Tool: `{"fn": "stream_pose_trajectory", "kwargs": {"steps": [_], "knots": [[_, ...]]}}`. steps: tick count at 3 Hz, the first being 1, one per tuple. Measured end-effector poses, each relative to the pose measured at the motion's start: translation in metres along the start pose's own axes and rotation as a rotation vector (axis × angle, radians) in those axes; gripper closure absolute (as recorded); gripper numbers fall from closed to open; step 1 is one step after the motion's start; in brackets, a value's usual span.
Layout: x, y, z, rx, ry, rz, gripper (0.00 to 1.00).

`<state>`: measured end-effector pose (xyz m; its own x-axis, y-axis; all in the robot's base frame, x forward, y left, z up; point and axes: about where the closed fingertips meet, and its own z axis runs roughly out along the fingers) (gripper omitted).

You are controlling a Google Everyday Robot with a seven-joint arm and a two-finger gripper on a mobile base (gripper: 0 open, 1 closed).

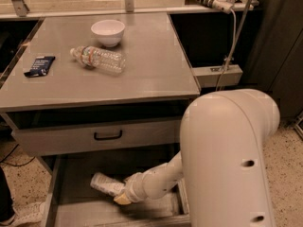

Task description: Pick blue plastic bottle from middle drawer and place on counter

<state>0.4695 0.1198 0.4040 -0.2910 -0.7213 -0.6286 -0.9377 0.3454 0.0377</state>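
Inside middle drawer, gripper holding diagonal bottle

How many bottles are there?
2. A clear water bottle lies on the counter near the bowl. A blue bottle is in the open drawer, the gripper holding it. The arm may hide more.
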Motion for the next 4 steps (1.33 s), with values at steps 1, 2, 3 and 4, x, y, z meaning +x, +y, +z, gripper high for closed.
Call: {"fn": "stream_pose_trajectory", "kwargs": {"steps": [1,2,3,4], "knots": [[-0.017,-0.004,-0.038,0.046,0.0,-0.044,1.0],[-0.017,-0.004,-0.038,0.046,0.0,-0.044,1.0],[-0.01,-0.001,-0.061,0.073,0.035,-0.026,1.0],[0.004,0.009,-0.107,0.135,0.046,0.042,1.0]]}}
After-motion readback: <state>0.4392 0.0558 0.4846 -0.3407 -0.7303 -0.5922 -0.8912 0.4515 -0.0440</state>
